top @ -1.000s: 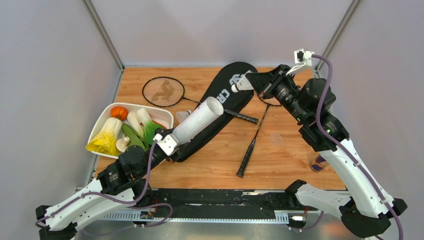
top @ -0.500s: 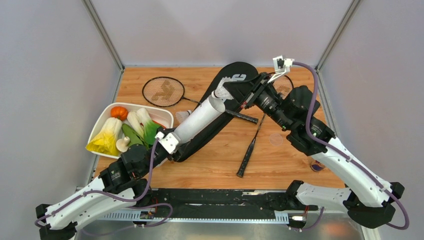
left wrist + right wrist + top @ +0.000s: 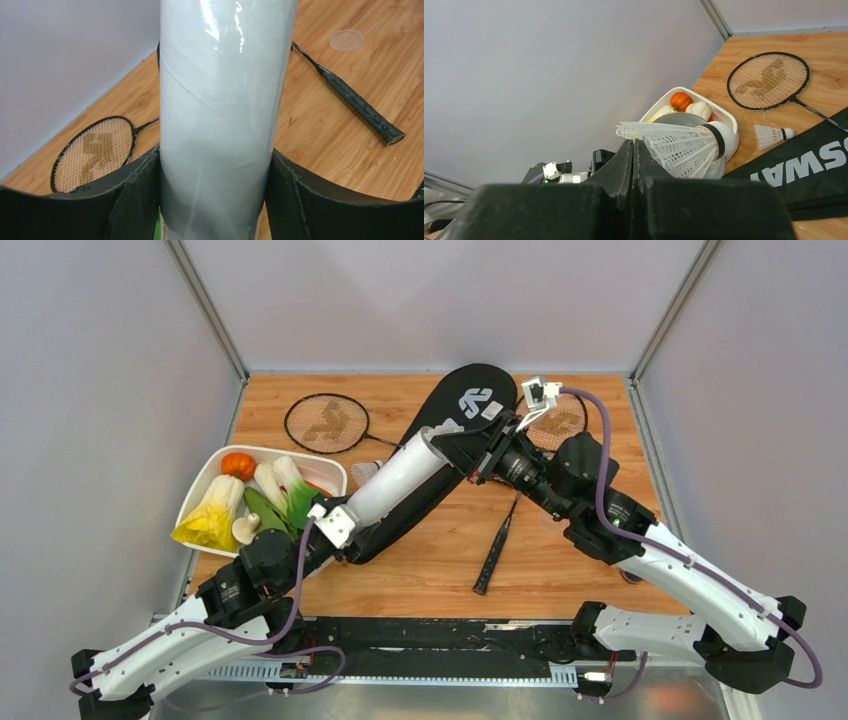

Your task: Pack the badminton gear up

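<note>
The badminton gear lies spread over the wooden table (image 3: 430, 575). Nearest the arm bases, the left gripper (image 3: 215, 170) is clamped on the lower end of the long white tube (image 3: 392, 485), its black fingers (image 3: 135, 195) pressed against either side. The tube slants up and away to the right above the black racket bag (image 3: 470, 400), which lies diagonally beneath it and is partly hidden by it. Just left of the gripper sits the white tray (image 3: 290, 454) of toy vegetables (image 3: 215, 515), apart from the gear. Right of the tube, the right racket (image 3: 497, 552) lies with its handle toward the near edge. Its shaft runs back under the right arm, which covers part of it, and its head shows beyond the arm near the back right. In the left wrist view a small clear disc (image 3: 346, 40) lies flat on the wood just beyond that handle. Farther on, the right gripper (image 3: 634, 150) has its fingers pressed together on the skirt edge of the held shuttlecock (image 3: 684, 147). Its cork end points at the tube's open mouth and sits right at it; whether it is inside cannot be told. A loose shuttlecock (image 3: 365, 472) lies on the wood between tray and bag, just left of the tube. Farthest off, the left racket (image 3: 326, 423) lies flat near the back, its shaft passing under the tube.
</note>
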Robot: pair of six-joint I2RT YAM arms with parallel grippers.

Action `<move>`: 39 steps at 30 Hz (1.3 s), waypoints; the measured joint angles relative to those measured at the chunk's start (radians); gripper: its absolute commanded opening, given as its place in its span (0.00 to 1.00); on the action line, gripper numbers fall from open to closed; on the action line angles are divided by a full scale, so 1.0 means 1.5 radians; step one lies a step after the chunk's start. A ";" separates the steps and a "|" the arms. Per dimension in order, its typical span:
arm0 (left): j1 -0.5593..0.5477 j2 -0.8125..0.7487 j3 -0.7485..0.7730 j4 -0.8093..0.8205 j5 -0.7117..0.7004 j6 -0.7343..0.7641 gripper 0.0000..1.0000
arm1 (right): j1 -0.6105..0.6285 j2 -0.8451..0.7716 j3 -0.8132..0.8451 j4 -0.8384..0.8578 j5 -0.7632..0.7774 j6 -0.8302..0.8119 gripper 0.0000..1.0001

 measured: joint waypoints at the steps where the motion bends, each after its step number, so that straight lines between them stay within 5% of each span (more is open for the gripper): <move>1: 0.000 -0.003 0.000 0.001 0.001 0.000 0.52 | 0.000 -0.006 0.000 -0.001 0.001 0.001 0.00; 39: 0.000 -0.047 -0.017 0.054 0.084 0.038 0.53 | 0.000 -0.058 0.076 -0.012 -0.053 0.001 0.00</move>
